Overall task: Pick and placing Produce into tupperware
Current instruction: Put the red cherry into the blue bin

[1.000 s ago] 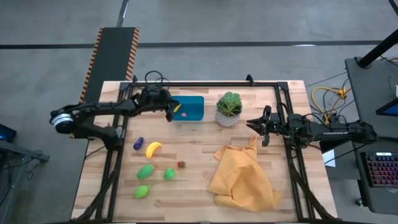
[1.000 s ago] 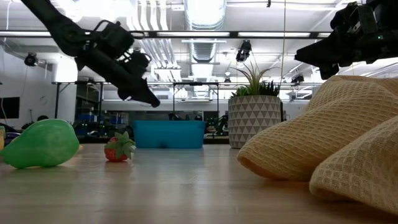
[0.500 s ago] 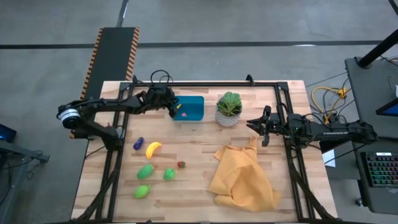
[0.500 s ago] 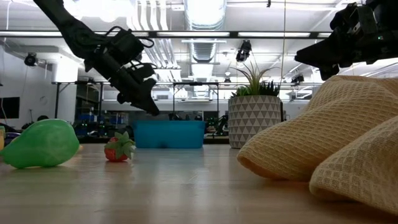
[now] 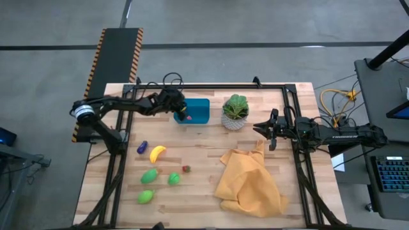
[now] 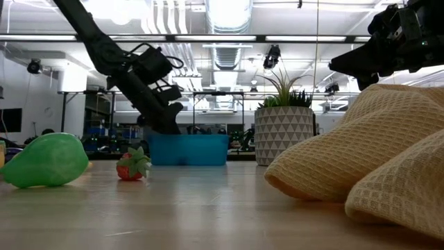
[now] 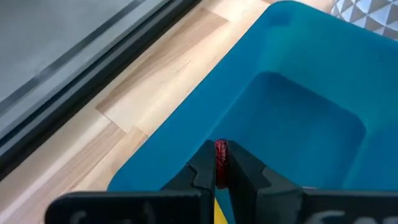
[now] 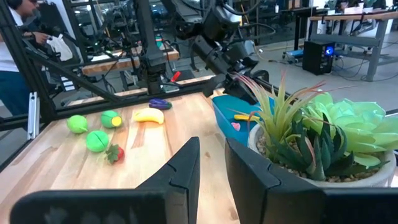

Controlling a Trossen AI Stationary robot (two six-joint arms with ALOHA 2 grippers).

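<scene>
A leafy potted plant (image 5: 236, 112) in a white patterned pot stands near the bench's (image 5: 204, 166) far edge. A crumpled yellow waffle-weave cloth (image 5: 250, 181) lies toward the near right corner.

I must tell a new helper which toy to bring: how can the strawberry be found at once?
Start at the yellow cloth on the wooden table. Left of it lie a banana and three green pieces. The strawberry sits between them and the cloth: tiny, red, with a green leafy cap.

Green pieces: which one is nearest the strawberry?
The small round green piece, just left of the strawberry; the other two lie farther left.
</scene>
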